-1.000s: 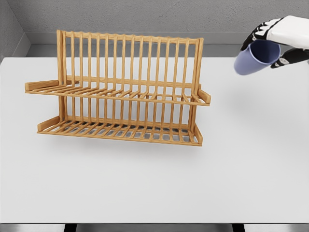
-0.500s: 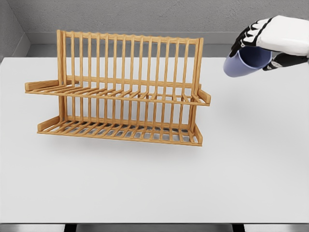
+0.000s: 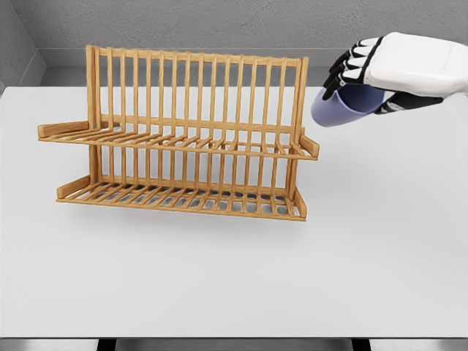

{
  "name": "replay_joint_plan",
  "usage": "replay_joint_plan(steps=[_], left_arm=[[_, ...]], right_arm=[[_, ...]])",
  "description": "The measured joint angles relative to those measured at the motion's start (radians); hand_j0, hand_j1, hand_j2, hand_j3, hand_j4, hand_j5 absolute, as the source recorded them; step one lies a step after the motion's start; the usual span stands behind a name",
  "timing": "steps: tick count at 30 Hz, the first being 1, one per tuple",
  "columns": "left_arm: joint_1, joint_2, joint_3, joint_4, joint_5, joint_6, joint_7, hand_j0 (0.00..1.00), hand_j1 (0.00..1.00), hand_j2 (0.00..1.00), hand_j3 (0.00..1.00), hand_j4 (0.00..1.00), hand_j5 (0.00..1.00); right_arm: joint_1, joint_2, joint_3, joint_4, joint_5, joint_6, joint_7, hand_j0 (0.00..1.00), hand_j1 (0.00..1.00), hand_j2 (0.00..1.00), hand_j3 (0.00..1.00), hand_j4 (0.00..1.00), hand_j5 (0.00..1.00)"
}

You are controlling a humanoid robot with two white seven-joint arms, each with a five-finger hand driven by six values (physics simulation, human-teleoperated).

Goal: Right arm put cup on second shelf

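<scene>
Cup, pale blue, is carried in the air by the right hand, whose fingers curl over its upper side in a closed grasp. It is tilted, nearly on its side, base toward the rack, and hangs just beside the rack's right end post, above the level of the upper shelf and well clear of the bench. The lower shelf holds nothing.

Step in hand, as judged: transport toward the upper shelf. To do it well, the cup should pass in front of the upright slats rather than through them, clear the raised lip at the shelf's right end, and be brought level before descent. Release should follow only once the cup rests across several slats, since a tilted cup may roll forward off the edge.
</scene>
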Motion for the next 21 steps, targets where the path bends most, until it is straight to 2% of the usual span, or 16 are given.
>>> replay_joint_plan(steps=[12, 21], left_arm=[[0.000, 0.000, 0.000, 0.000, 0.000, 0.000, 0.000, 1.00, 1.00, 1.00, 1.00, 1.00, 1.00], [-0.002, 0.000, 0.000, 0.000, 0.000, 0.000, 0.000, 1.00, 1.00, 1.00, 1.00, 1.00, 1.00]], right_arm=[[-0.008, 0.098, 0.004, 0.000, 0.001, -0.013, 0.000, 0.69, 0.69, 0.69, 0.69, 0.69, 0.69], [-0.005, 0.107, 0.011, 0.000, 0.001, -0.010, 0.000, 0.69, 0.69, 0.69, 0.69, 0.69, 0.69]])
